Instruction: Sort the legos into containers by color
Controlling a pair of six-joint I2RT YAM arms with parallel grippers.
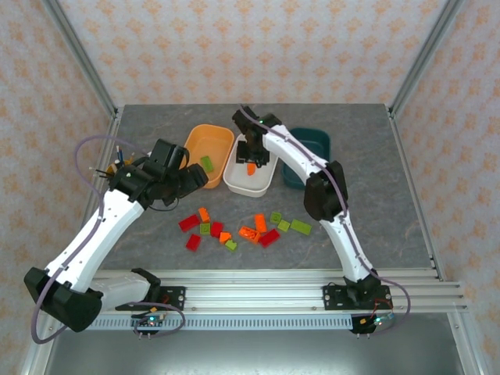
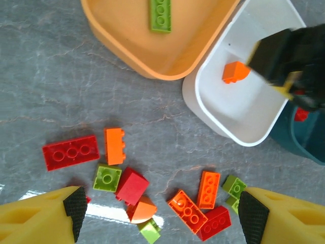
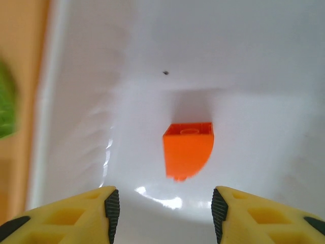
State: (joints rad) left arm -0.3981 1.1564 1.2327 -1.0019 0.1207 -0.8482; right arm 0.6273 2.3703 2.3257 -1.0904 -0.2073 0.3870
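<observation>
My right gripper [image 3: 162,211] hangs open inside the white tub [image 1: 258,186], just above a loose orange slope brick [image 3: 188,150] lying on the tub floor [image 3: 244,61]. One lime green brick [image 2: 160,14] lies in the orange tub [image 2: 127,46]. A red brick [image 2: 300,114] shows in the dark teal tub [image 1: 312,148]. My left gripper [image 2: 162,216] is open and empty above several red, orange and green legos [image 1: 234,228] scattered on the table, among them a long red brick [image 2: 70,152] and an orange plate [image 2: 188,211].
The three tubs stand side by side at the back middle of the grey table [image 1: 375,203]. A small cup with pens [image 1: 116,160] sits behind my left arm. Metal frame posts and a rail [image 1: 258,285] bound the table.
</observation>
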